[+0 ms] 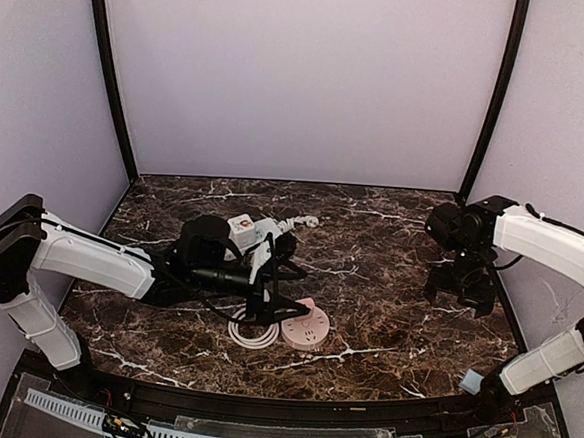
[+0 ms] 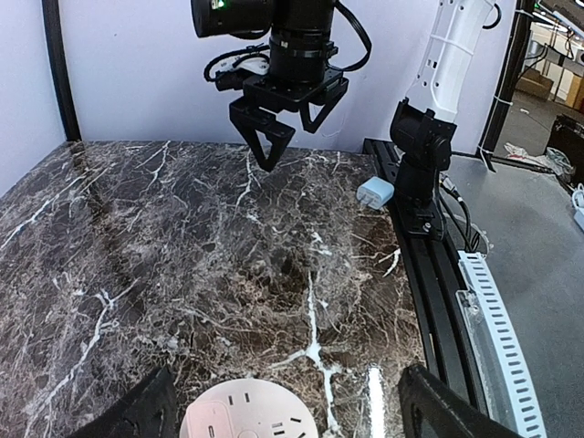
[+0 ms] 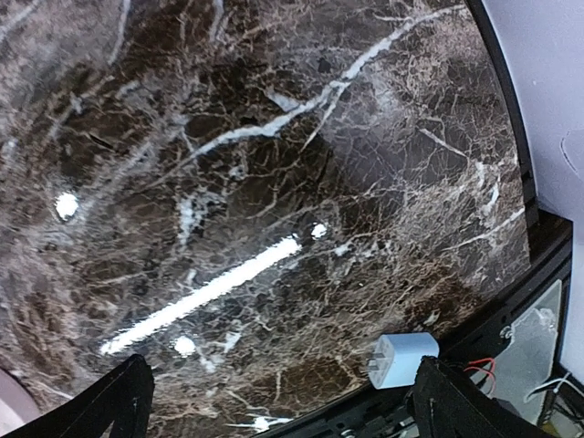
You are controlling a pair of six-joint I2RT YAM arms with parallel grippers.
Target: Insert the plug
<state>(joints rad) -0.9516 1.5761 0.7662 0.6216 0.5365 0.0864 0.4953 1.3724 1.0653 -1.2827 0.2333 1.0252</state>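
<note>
Jaws apart, the left end effector (image 2: 285,388) brackets the pink socket (image 2: 248,415); the right end effector (image 1: 459,299), open wider, should square onto the near-right plug (image 3: 401,358).

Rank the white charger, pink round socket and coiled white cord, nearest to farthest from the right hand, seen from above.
1. White charger, near edge, right side.
2. Pink socket, middle of the table.
3. Coiled cord, just left of the socket.

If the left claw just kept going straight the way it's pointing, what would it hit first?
Most likely the right arm, which lies ahead across the table from the left gripper, though depth is hard to judge.
</note>
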